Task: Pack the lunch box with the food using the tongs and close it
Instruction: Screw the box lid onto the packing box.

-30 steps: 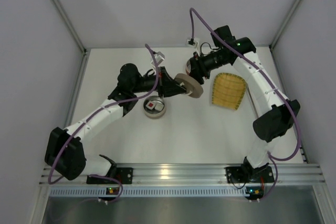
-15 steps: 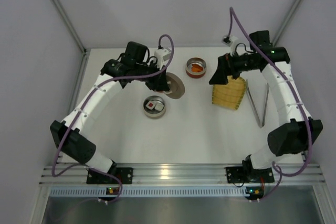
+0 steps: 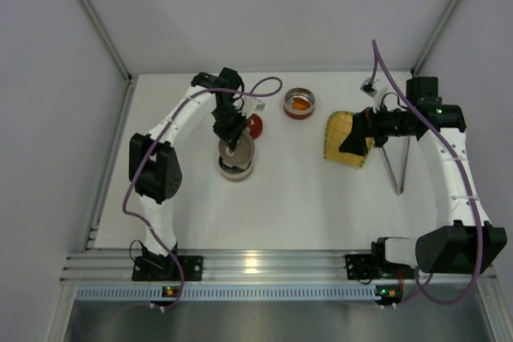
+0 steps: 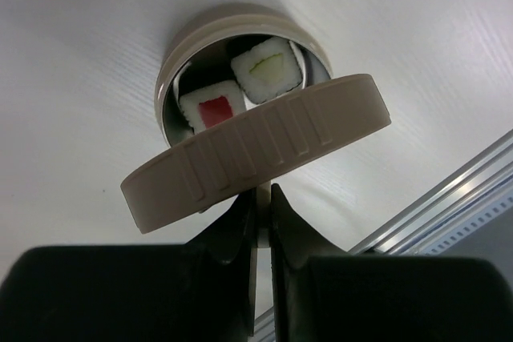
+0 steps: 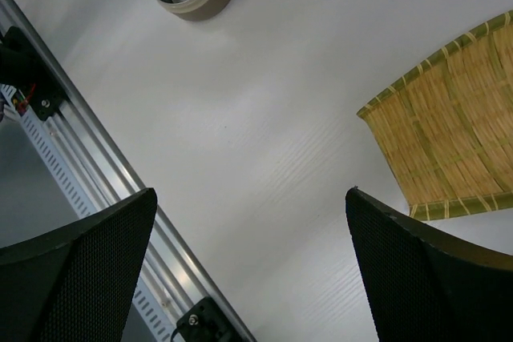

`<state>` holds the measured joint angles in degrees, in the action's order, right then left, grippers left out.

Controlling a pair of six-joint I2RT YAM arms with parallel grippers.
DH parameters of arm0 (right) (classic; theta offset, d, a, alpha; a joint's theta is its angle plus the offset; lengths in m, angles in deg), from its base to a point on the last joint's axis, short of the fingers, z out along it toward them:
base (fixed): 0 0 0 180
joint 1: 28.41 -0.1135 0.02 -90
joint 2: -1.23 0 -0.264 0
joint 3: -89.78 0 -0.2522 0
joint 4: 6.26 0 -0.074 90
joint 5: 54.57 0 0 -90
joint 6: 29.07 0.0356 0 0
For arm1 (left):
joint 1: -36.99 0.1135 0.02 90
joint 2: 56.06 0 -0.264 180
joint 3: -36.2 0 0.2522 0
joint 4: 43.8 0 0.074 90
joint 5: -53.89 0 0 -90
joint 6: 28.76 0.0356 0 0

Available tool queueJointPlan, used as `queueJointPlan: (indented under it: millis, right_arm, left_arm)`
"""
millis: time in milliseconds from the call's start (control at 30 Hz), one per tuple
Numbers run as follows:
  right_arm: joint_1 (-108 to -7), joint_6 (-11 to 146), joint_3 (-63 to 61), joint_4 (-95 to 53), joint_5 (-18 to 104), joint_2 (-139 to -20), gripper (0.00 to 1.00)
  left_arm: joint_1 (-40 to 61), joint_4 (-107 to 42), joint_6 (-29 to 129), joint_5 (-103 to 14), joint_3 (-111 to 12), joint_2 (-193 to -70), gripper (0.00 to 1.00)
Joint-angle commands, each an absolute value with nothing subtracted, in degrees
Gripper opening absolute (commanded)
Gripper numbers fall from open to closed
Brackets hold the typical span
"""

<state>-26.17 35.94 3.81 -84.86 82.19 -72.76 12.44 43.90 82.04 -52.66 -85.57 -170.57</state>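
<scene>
Left wrist view: lid (image 4: 256, 154) is clamped by left pincer (image 4: 263, 198), tilted over tin (image 4: 166, 86) with two food bits (image 4: 216, 107); right pincer (image 5: 250, 198) is spread wide, empty.

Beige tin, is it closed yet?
Not closed: the lid, pinched in the left gripper, is tilted over the tin, two sushi pieces showing.

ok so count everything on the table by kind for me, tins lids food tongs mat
tins: 2, beige tin, far tin
lids: 2, beige lid, red lid
food pieces: 3, red sushi, green sushi, orange piece
tongs: 1
mat: 1
total: 9
</scene>
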Motion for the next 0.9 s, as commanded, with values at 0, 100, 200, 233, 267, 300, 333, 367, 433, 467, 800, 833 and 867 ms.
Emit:
queueJointPlan:
  millis: [0, 100, 200, 233, 267, 300, 333, 367, 433, 467, 800, 833, 867]
  right_arm:
    - [-25.16, 31.84, 2.29, -85.85, 83.33, -70.49, 0.99]
    - [-24.8, 31.14, 1.06, -86.03, 83.68, -70.31, 0.99]
    - [-24.72, 31.05, 0.27, -85.77, 84.47, -70.66, 0.99]
    - [-24.72, 31.13, 0.09, -85.77, 84.99, -70.75, 0.99]
    - [-24.72, 31.14, -0.08, -85.77, 85.26, -70.84, 0.99]
    - [-24.72, 31.14, -0.35, -85.59, 85.35, -71.01, 0.99]
    - [-24.72, 31.14, -0.44, -85.59, 85.52, -70.92, 0.99]
    - [-24.8, 31.14, -1.05, -85.5, 85.53, -70.92, 0.99]
    - [-24.72, 31.14, -1.75, -85.24, 85.79, -70.57, 0.99]
    - [-24.72, 31.14, -2.37, -85.15, 85.79, -70.4, 0.99]
    - [-24.63, 31.31, -3.43, -84.97, 86.49, -68.91, 0.99]
    - [-24.71, 31.31, -3.43, -85.15, 86.58, -68.73, 0.99]
    - [-24.63, 31.4, -3.6, -85.06, 86.67, -68.55, 0.99]
  left_arm:
    - [12.82, 56.45, 85.85, -46.22, -84.8, -169.87, 0.0]
    - [12.91, 56.54, 87.34, -45.16, -81.81, -169.17, 0.0]
    - [12.91, 56.54, 88.13, -44.46, -79.79, -167.68, 0.0]
    - [12.82, 56.45, 88.22, -44.63, -79.35, -167.33, 0.0]
    - [12.82, 56.45, 88.4, -44.89, -78.65, -166.98, 0.0]
    - [12.91, 56.54, 88.83, -45.07, -78.2, -166.36, 0.0]
    - [12.82, 56.54, 88.84, -44.98, -77.94, -166.1, 0.0]
    - [12.91, 56.45, 88.93, -45.07, -77.59, -165.75, 0.0]
    - [12.91, 56.45, 88.84, -45.16, -77.58, -164.6, 0.0]
    - [12.82, 56.45, 88.75, -44.9, -78.28, -164.17, 0.0]
    - [12.82, 56.54, 87.96, -40.25, -81.99, -156.26, 0.0]
    - [12.82, 56.45, 88.4, -40.32, -79.37, -155.55, 0.0]
    - [12.82, 56.45, 89.01, -40.41, -77.86, -154.07, 0.0]
